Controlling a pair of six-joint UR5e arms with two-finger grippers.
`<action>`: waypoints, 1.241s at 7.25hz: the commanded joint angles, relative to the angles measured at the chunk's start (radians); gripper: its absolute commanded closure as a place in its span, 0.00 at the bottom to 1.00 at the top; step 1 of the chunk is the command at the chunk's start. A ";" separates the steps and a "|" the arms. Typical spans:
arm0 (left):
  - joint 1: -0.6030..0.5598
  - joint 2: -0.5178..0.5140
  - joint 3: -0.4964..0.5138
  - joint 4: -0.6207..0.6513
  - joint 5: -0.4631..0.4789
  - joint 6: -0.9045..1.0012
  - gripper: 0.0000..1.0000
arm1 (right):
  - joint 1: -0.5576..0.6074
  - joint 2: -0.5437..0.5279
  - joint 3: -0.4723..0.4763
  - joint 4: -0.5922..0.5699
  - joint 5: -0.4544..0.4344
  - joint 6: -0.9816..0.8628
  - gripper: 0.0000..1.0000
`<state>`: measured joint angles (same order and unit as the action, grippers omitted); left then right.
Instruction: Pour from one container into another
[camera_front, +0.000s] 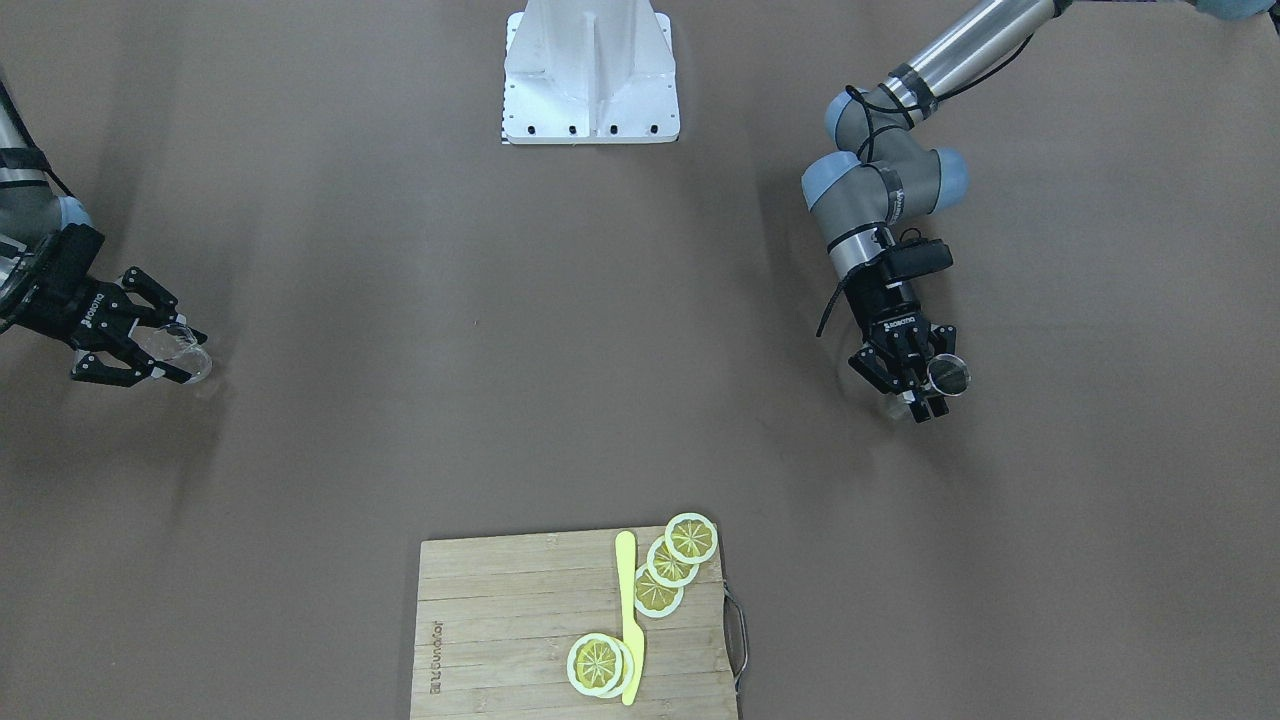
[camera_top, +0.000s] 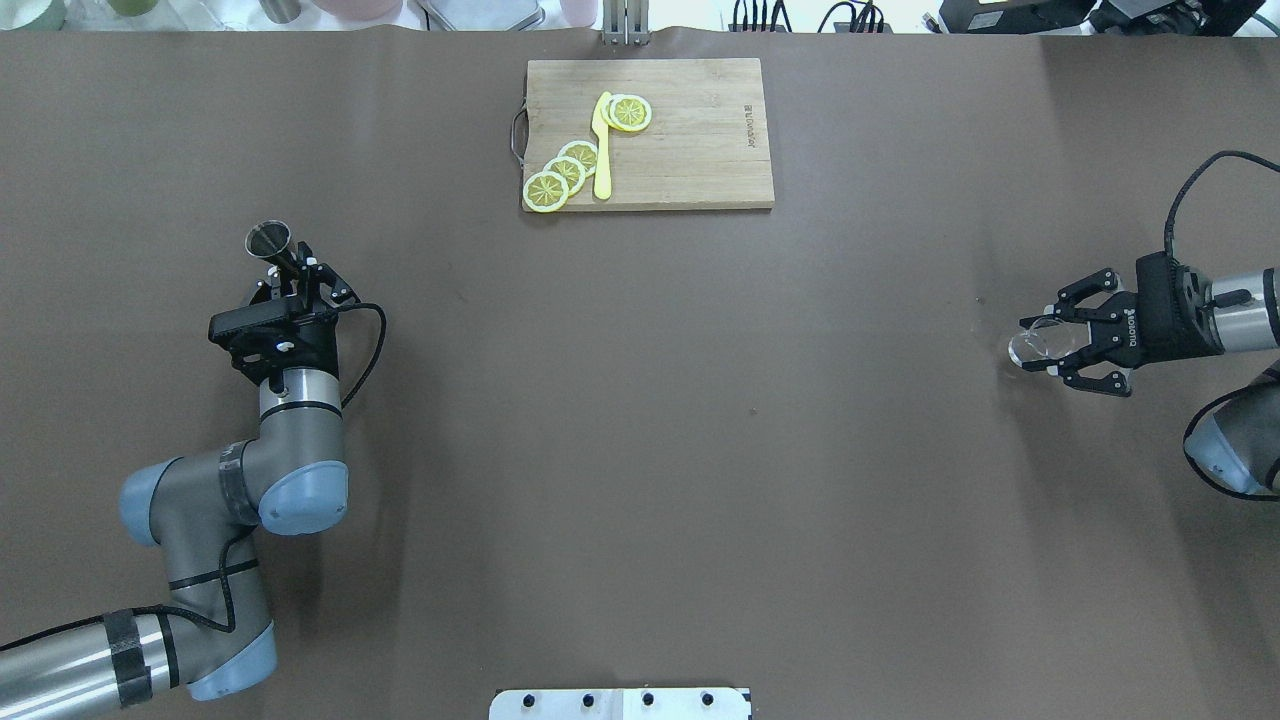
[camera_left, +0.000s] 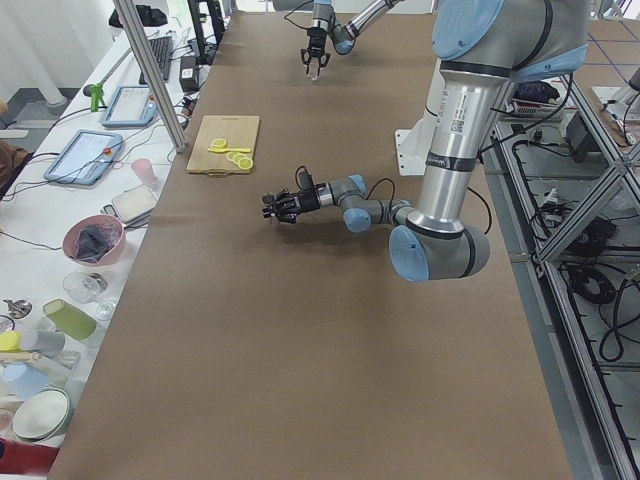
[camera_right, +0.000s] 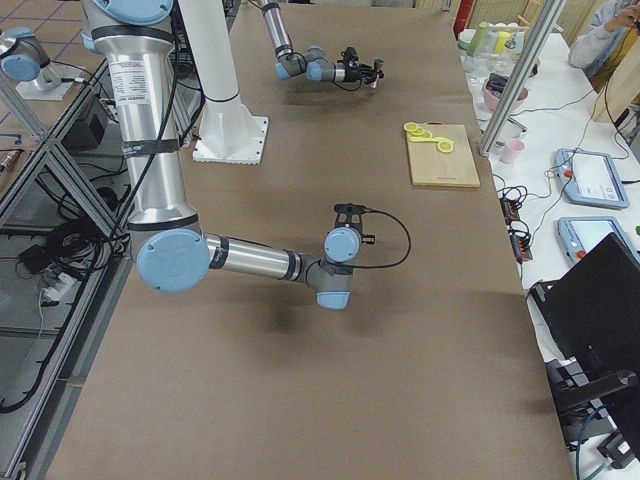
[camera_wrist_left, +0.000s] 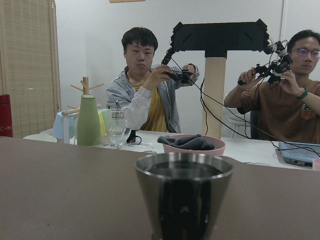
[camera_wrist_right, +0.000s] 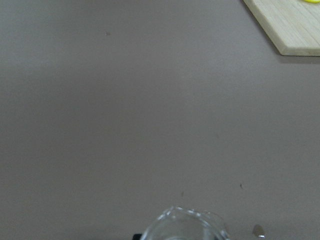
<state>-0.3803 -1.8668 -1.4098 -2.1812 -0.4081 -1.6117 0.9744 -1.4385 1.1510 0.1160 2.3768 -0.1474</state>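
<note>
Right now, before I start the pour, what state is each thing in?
jigger: upright, gripped by the left gripper; fill cannot be told.
glass: gripped by the right gripper, far across the table from the jigger.
lemon slices: cut, lying on the cutting board.
yellow knife: flat on the board.

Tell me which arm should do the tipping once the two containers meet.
Left, probably. The left gripper holds the steel jigger mouth up, so it tips; the right gripper holds the clear glass to receive. They are far apart now.
</note>
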 joint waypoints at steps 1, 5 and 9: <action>0.007 0.000 0.000 0.006 0.002 -0.002 1.00 | 0.000 0.013 -0.013 -0.001 0.001 -0.004 1.00; 0.014 -0.002 0.000 0.080 0.002 -0.071 1.00 | 0.000 0.056 -0.051 0.002 0.001 -0.004 1.00; 0.014 -0.003 0.000 0.080 0.002 -0.077 0.96 | 0.000 0.073 -0.088 0.036 -0.008 -0.003 0.63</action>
<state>-0.3666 -1.8694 -1.4097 -2.1017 -0.4065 -1.6882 0.9741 -1.3704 1.0763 0.1411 2.3728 -0.1516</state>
